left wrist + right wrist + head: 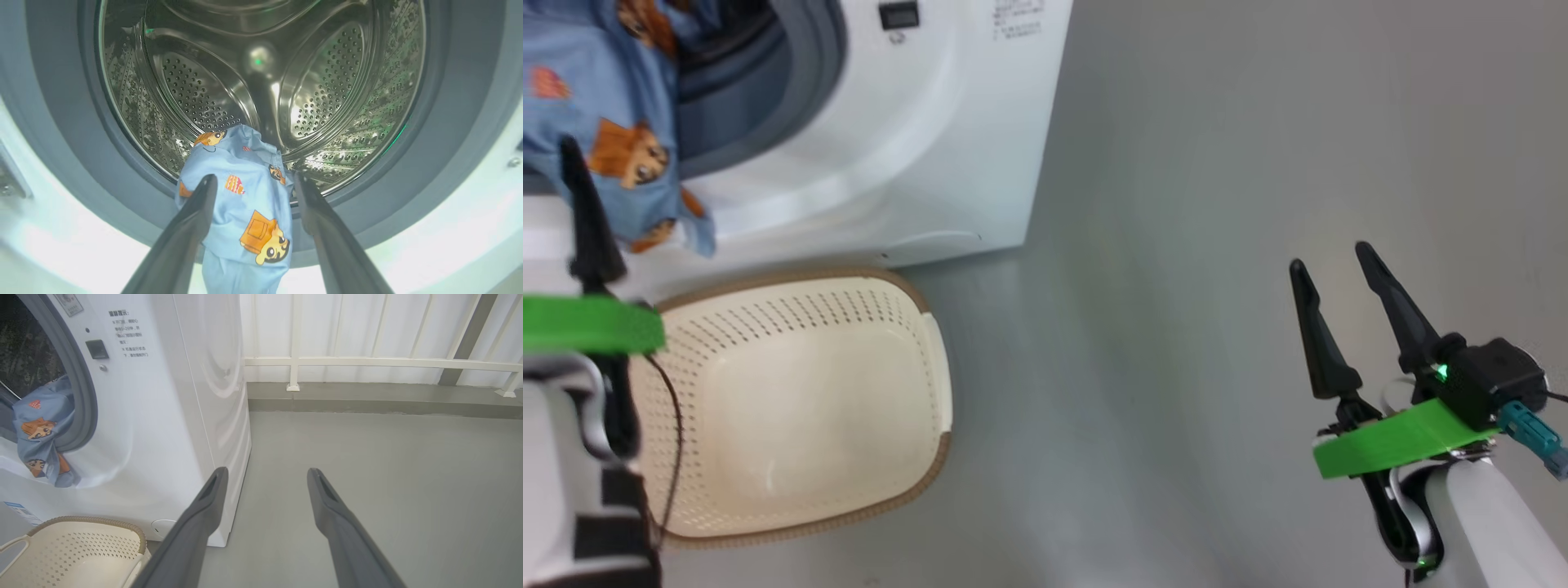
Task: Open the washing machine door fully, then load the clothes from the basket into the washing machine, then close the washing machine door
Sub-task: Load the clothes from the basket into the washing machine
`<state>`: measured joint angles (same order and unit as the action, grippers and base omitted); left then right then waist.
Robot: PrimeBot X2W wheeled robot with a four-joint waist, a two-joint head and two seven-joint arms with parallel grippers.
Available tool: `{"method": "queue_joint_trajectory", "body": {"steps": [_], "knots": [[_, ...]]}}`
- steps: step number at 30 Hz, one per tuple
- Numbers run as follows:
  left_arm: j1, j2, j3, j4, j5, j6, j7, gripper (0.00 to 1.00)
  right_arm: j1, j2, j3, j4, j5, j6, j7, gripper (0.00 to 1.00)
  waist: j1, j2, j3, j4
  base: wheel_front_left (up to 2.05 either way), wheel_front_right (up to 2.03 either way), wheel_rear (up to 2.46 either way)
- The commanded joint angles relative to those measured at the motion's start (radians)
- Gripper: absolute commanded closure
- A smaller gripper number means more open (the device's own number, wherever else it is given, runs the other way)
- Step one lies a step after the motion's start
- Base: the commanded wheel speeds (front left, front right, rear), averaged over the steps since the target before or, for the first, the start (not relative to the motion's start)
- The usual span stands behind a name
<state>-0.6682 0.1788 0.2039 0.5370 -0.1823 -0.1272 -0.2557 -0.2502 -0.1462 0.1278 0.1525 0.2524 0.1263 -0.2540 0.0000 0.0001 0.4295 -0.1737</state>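
Note:
The washing machine [915, 147] stands with its opening uncovered; its door is out of view. The light blue bear-print clothes [245, 196] hang over the grey rubber ring [367, 212], partly in the steel drum [327, 81] and partly dangling down the front. My left gripper [255, 179] is open, one finger on each side of the cloth. One of its dark fingers [588, 229] shows in front of the clothes [613, 147]. The cream basket [792, 408] sits on the floor below the opening with nothing in it. My right gripper [1331, 261] hangs open over bare floor, well right of the machine.
Grey floor [1217, 245] stretches to the right of the machine. A white railing [367, 361] on a low kerb runs along the back wall. A thin dark cable [674, 441] from my left arm hangs over the basket's left side.

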Motion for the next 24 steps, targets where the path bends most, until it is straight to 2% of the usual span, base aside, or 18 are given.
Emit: {"method": "queue_joint_trajectory", "body": {"steps": [1,11,24], "knots": [[0.029,0.034,0.017,-0.037,0.011,-0.003,-0.006,0.00,0.022,-0.015,0.014,-0.018,-0.005,0.004,-0.008,0.00,0.0000,-0.0001,-0.059,0.035,0.00,0.00,0.00],[0.266,-0.018,0.003,-0.138,0.001,-0.003,-0.006,0.00,0.111,-0.052,-0.011,-0.012,-0.001,0.004,-0.008,0.00,0.0000,-0.0001,-0.184,0.078,0.00,0.00,0.00],[0.525,-0.048,-0.016,-0.260,0.014,-0.003,-0.006,0.00,0.232,-0.068,-0.041,-0.015,0.010,0.004,-0.008,0.00,0.0000,-0.0001,-0.301,0.103,0.00,0.00,0.00]]}}
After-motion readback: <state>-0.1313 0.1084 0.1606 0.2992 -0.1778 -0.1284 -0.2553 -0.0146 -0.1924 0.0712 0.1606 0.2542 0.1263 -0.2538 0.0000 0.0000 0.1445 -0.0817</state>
